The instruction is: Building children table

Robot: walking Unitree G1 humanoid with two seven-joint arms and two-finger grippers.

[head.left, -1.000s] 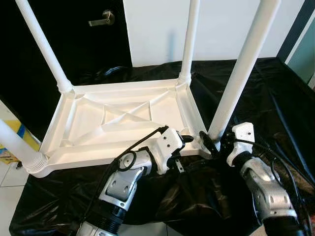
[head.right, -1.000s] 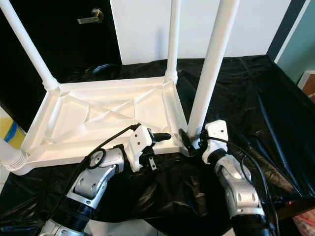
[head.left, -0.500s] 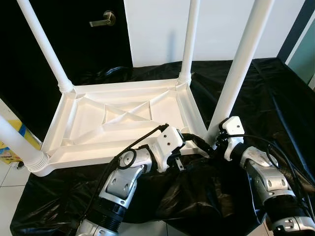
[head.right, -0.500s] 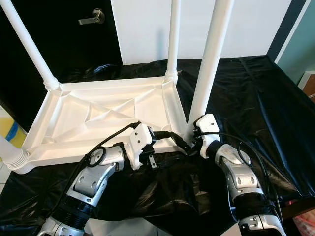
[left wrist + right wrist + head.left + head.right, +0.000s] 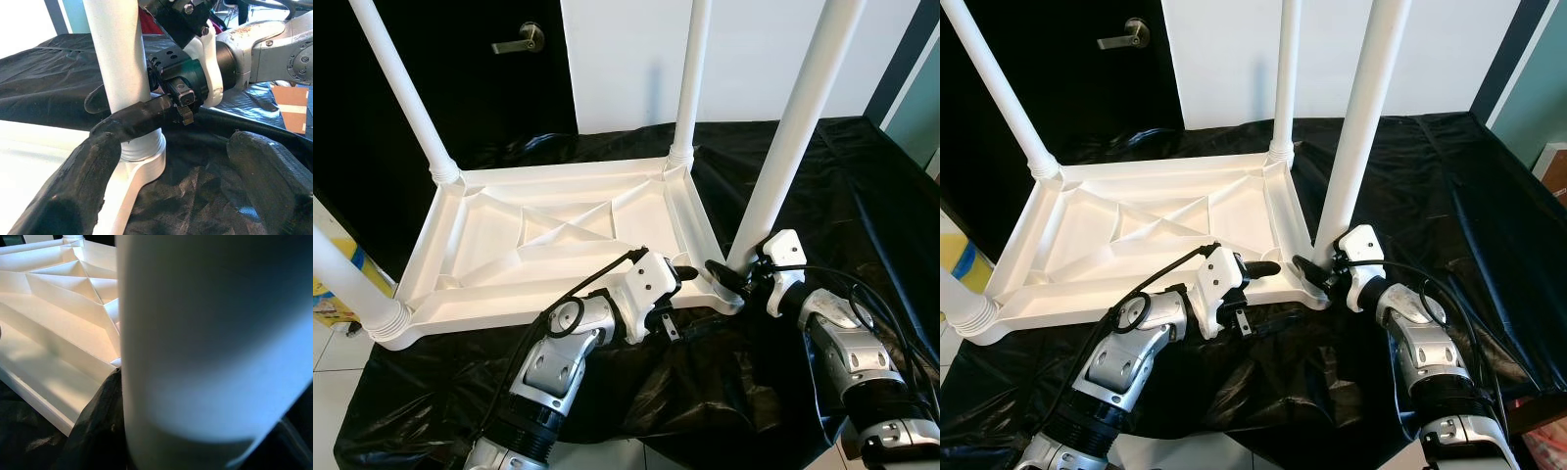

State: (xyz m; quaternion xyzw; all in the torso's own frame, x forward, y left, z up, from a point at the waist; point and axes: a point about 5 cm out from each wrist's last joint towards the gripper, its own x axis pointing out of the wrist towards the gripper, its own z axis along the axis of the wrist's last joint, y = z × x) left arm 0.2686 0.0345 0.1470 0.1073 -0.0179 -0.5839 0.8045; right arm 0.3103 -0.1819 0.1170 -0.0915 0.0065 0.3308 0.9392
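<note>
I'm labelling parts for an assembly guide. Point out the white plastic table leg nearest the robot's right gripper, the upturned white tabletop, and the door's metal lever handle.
White plastic table leg [image 5: 783, 147], left eye view, mid shaft.
Upturned white tabletop [image 5: 489, 230], left eye view, ribbed underside.
Metal lever handle [image 5: 514, 43], left eye view, lever bar.

Black sheeting under a white wall

A dark door [image 5: 460, 59] with lever handle [image 5: 514, 41] stands left; pale floor tiles [image 5: 333, 392] show.

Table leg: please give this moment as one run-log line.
right gripper: shut on leg base | left gripper: open, beside | tabletop: upside down
</note>
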